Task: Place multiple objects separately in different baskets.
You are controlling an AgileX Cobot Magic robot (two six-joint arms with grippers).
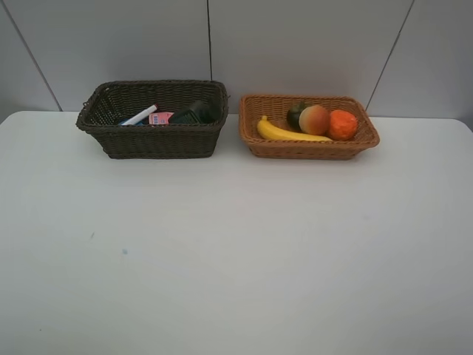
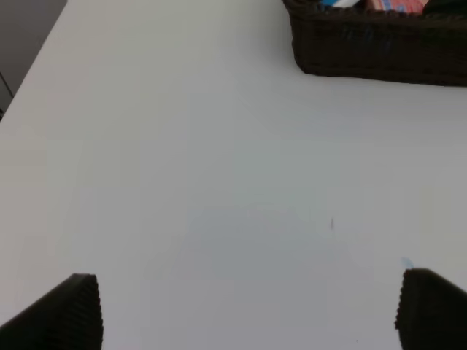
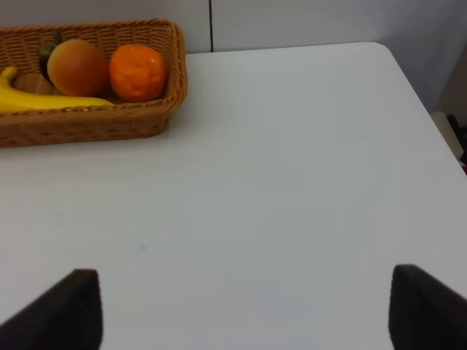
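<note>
The dark brown basket (image 1: 151,140) at the back left holds the white red-tipped marker (image 1: 140,116), the pink bottle (image 1: 160,117) and the dark pump bottle (image 1: 194,113). The eraser is hidden. The orange-tan basket (image 1: 310,148) to its right holds the banana (image 1: 288,133), peach (image 1: 314,119), orange (image 1: 342,124) and mangosteen (image 1: 295,113). My left gripper (image 2: 248,306) is open and empty over bare table, well short of the dark basket (image 2: 379,51). My right gripper (image 3: 244,299) is open and empty, well short of the tan basket (image 3: 87,124). Neither arm shows in the exterior view.
The white table (image 1: 236,259) runs wide in front of both baskets. A grey panelled wall stands right behind them. The table's left edge (image 2: 44,51) and its right far corner (image 3: 387,51) show in the wrist views.
</note>
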